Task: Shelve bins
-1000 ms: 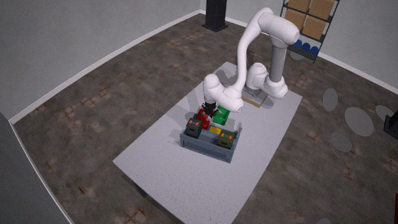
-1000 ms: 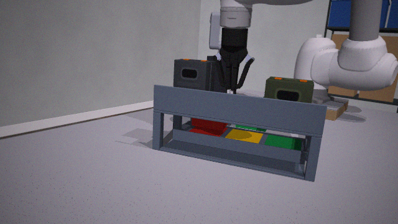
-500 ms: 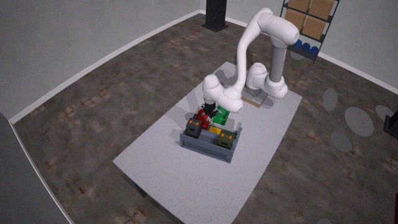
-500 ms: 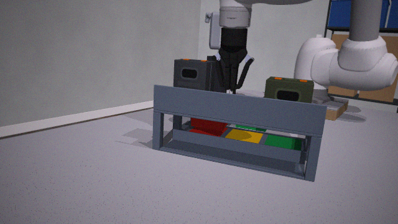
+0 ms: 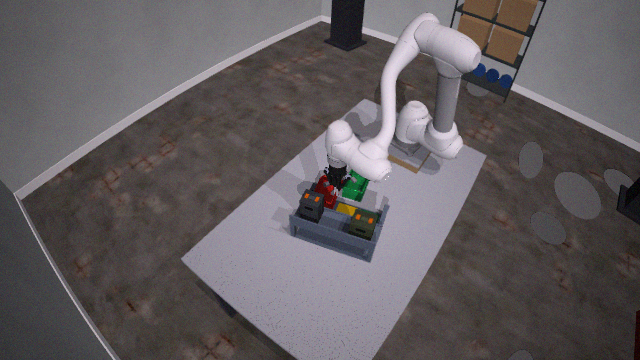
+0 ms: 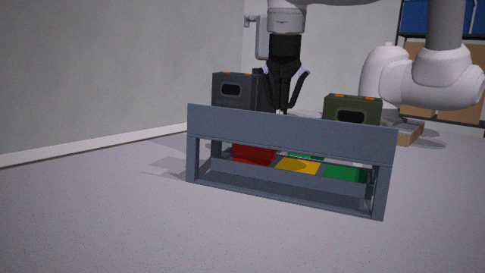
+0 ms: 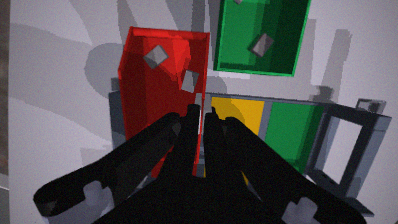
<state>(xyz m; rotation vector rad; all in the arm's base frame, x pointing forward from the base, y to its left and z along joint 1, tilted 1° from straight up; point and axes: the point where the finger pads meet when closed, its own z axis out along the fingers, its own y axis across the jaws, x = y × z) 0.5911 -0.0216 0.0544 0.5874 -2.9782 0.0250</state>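
Jaws (image 5: 339,185) (image 6: 281,111), nearly closed, pinch a side wall of the red bin (image 5: 327,196) (image 6: 255,153) (image 7: 145,92), tilted partway into the shelf (image 5: 340,235) (image 6: 288,133) (image 7: 345,111). It looks stiff; its loose parts (image 7: 156,56) could slide, so that off-center hold wants gentle turns.

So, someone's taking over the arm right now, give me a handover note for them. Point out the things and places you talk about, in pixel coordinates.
Gripper (image 5: 340,188) (image 6: 281,111) (image 7: 202,102): shut on one side wall of the open red bin (image 5: 327,196) (image 6: 254,153) (image 7: 145,100), grey parts inside.
Red bin: tilted, partly in the blue-grey shelf (image 5: 330,231) (image 6: 292,133) (image 7: 368,157).
Open green bin (image 5: 354,189) (image 6: 307,155) (image 7: 272,25): outside the shelf, with parts.
Done: neither bin is placed.
Left: seat red on its mark, then place green on the bare green mark (image 6: 341,173) (image 7: 290,130).
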